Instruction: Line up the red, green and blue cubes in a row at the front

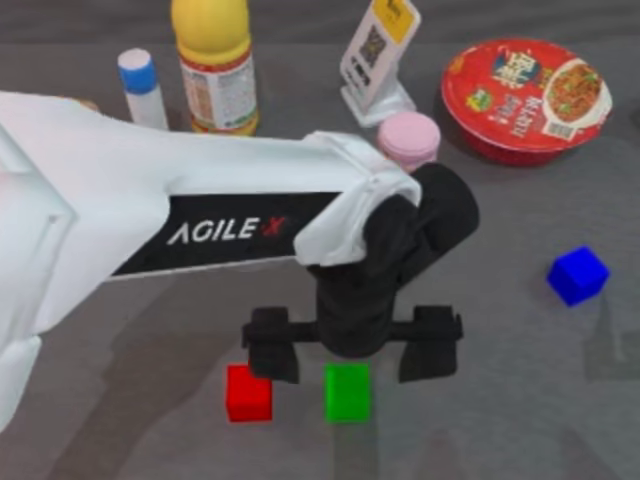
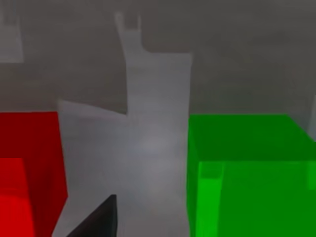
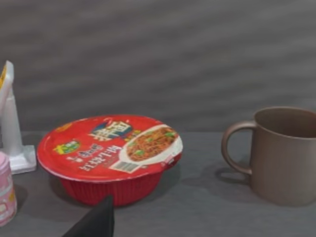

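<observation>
your left gripper (image 1: 352, 345) hangs just behind the green cube (image 1: 347, 391), its 2 fingers spread wide and gripping nothing. 1 dark finger sits behind the red cube (image 1: 249, 393), the other past the green cube's far side from the red one. the green cube stands close beside the red cube with a narrow strip of table (image 1: 500, 420) between them; the left wrist view shows that gap clearly, red cube (image 2: 27, 173) on 1 side, green cube (image 2: 249, 173) on the other.

the green cube looks placed, so i judge this the let-go and clear-off step. lift straight up before you swing away, so neither finger clips a cube and spoils the pair.

the blue cube (image 1: 578, 275) lies well apart from the green cube, off toward the noodle bowl (image 1: 525, 88) side and farther back. it belongs next in line, beyond the green cube from the red, with a matching gap.

your right gripper does not appear in the top view; its wrist camera shows a dark fingertip (image 3: 96, 222) near the noodle bowl (image 3: 111, 158) and a brown mug (image 3: 284, 153), but i cannot tell how its fingers stand.
</observation>
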`<state>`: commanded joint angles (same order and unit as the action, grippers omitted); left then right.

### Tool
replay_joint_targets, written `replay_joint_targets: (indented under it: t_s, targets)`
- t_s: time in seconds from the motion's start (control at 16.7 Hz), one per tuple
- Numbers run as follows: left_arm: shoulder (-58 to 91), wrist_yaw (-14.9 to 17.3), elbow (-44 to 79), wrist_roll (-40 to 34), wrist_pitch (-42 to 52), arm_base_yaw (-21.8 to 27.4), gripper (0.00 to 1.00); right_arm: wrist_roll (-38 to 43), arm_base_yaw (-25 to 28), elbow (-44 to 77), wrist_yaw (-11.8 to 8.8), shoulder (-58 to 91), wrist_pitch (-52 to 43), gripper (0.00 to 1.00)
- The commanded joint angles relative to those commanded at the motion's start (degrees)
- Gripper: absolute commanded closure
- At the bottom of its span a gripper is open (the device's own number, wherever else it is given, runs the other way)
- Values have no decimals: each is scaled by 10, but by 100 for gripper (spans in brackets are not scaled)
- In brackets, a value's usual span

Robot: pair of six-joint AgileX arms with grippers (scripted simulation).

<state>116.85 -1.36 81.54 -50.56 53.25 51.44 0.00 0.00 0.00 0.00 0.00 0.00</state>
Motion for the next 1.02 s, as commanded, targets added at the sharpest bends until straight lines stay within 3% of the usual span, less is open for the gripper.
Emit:
replay_joint_targets:
  t_s: [0.3,0.66,1.02]
  targets:
    - [-36,0,57,-4,96,-8,0,0,0,0,0,0,0,0]
    - [-42,0,53,-4,94,-10,0,-1,1,6,0,6,-4,0]
    - [-204,-5,-86,23,4,-98,0,-25,21,147,-2,160,-101,0]
